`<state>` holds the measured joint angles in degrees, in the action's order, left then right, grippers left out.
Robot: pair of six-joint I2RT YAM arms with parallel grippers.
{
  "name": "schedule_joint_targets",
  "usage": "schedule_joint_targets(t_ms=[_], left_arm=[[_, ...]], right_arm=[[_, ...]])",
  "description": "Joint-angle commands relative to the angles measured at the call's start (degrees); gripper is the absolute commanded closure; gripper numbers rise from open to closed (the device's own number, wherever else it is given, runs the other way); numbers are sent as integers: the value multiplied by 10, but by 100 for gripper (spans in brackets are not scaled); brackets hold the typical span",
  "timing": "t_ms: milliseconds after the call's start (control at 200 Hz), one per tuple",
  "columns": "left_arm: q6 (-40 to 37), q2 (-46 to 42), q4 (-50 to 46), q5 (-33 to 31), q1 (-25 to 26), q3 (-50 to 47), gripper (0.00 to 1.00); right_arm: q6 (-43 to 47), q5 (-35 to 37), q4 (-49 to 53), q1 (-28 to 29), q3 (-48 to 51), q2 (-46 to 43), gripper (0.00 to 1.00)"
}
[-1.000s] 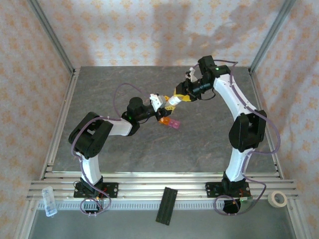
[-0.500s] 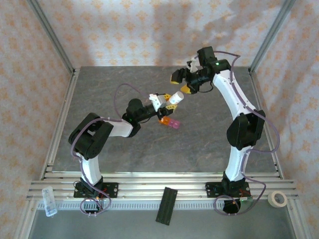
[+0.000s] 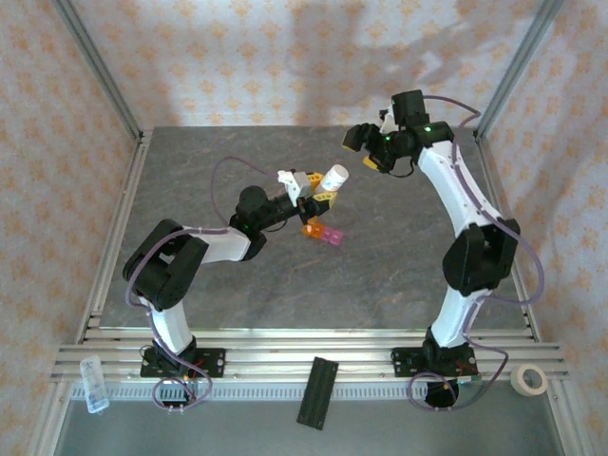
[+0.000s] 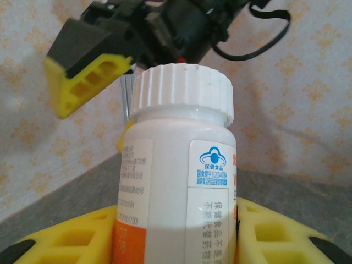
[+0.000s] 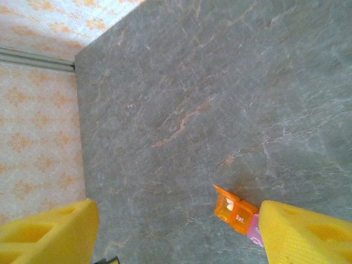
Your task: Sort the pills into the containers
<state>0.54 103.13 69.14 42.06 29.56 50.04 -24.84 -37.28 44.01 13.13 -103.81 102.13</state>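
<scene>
Left pincer (image 3: 318, 193) grips the capped white pill bottle (image 4: 176, 181) above the 2 joined orange-and-pink containers (image 3: 322, 233) on the desk (image 3: 399, 266), while the right pincer (image 3: 367, 150), wide and empty, has pulled back, cap seemingly unopened.

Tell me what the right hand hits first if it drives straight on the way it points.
The right hand likely meets bare table, passing just beside the orange compartment; depth is unclear.

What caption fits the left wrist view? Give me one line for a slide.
Left end effector clamps a white pill bottle, its ribbed cap on.
</scene>
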Motion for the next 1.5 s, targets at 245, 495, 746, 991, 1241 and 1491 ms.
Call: schedule_joint_targets(t_ms=[245,495,746,991,1241,1491], left_arm=[[88,0,40,74,-15,55,100],[126,4,39,115,-22,74,100],[139,12,40,122,-23,86,100],[144,17,40,126,-23,90,100],[144,16,40,124,-23,89,100],[147,18,40,123,-23,92,100]], right_arm=[[100,4,-63,0,79,-175,24],[159,-42,-38,31,74,-191,23],[179,-14,-9,69,47,-162,23],[182,-15,-2,76,42,-150,28],[185,-20,3,79,43,-143,48],[180,-15,4,81,50,-140,59]])
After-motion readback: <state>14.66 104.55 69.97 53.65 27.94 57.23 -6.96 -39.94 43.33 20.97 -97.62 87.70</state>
